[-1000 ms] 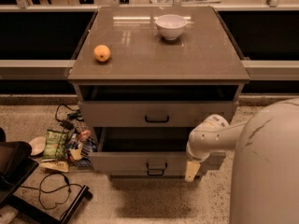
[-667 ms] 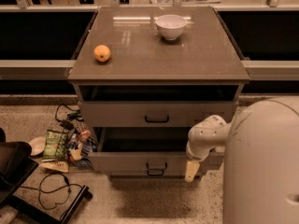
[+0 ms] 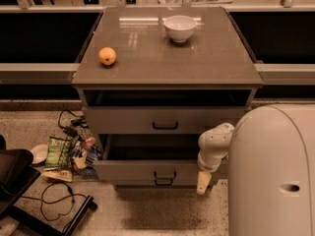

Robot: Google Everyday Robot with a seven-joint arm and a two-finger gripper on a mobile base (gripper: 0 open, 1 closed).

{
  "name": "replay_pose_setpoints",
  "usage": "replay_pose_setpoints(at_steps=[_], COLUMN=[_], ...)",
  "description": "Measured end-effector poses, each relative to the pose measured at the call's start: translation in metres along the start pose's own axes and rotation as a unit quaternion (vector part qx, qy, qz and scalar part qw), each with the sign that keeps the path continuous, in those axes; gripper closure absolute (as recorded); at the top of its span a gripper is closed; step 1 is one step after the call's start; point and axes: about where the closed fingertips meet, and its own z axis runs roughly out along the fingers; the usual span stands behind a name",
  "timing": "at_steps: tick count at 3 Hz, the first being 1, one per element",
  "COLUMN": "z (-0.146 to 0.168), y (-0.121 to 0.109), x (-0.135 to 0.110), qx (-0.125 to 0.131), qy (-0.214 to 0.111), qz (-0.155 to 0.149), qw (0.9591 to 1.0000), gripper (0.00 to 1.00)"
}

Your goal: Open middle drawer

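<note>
Middle drawer (image 3: pixel 142 171) juts out over the floor (image 3: pixel 162 213), gripper (image 3: pixel 203 183) beside its right front corner, grip state unclear.

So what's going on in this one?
A one-armed robot is working at a grey cabinet. The middle drawer is pulled well out, with its dark inside showing. The gripper hangs by the right end of that drawer's front, off to the side of the handle. An orange and a white bowl sit on top.
</note>
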Motion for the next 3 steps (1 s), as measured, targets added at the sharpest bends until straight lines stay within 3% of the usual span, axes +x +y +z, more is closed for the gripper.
replay_pose_setpoints(at_steps=[1, 2, 3], z=[0.012, 0.000, -0.007], y=[0.009, 0.033, 0.049], x=[0.005, 0.001, 0.000], qx=[-0.026, -0.036, -0.040], qy=[0.007, 0.016, 0.022], qz=[0.020, 0.042, 0.047], qw=[0.9994, 0.9984, 0.9978], gripper=[0.25, 0.49, 0.80])
